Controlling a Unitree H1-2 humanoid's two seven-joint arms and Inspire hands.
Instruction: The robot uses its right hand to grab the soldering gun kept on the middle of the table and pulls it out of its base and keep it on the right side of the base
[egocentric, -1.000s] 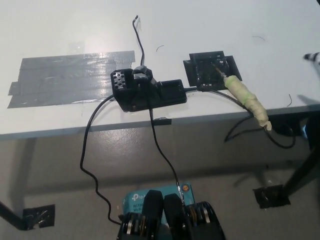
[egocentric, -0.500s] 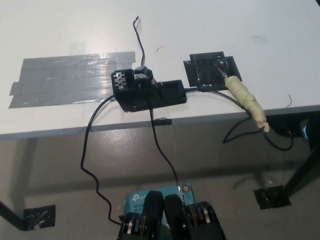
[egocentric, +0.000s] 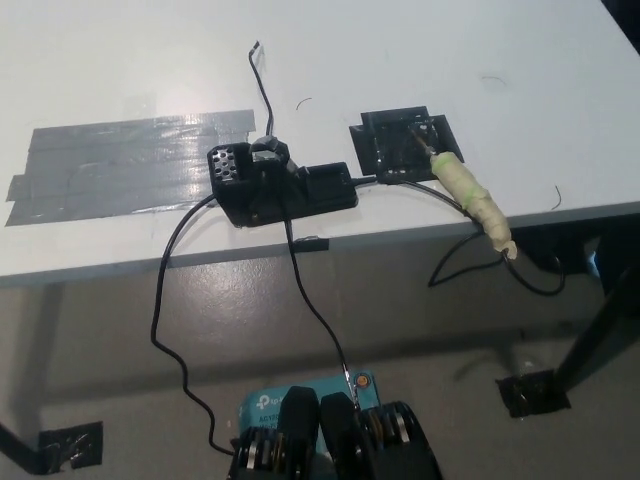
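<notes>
Both hands out of view.

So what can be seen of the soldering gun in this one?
The soldering gun lies on the white table near its front edge, right of the black base. Its handle is wrapped in pale, greenish-cream tape. Its thin tip rests on a square of black tape, and its rear end overhangs the table edge, where a black cable runs on. No hand is in view.
</notes>
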